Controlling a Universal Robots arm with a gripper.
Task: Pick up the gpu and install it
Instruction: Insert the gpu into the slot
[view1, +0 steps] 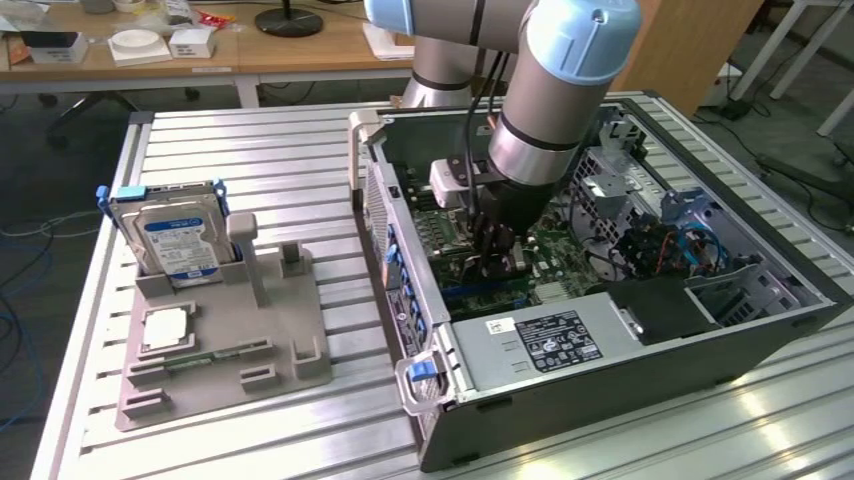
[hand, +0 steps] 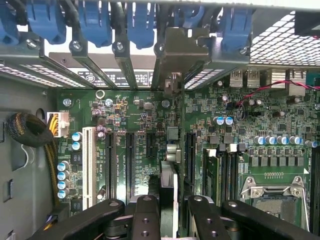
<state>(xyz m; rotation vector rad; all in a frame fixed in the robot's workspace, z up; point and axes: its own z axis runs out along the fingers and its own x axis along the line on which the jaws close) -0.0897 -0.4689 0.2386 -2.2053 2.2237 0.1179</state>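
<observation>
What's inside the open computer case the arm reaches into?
A green motherboard with empty slots, blue clips and a labelled metal box. The gripper holds the gpu edge-on over the board; what lies directly under the card is covered.

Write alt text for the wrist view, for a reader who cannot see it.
The gripper clasps the gpu, seen edge-on, over the black expansion slots of a green motherboard inside a computer case. Its metal bracket stands at the case's slotted wall, beside a row of blue latches.
</observation>
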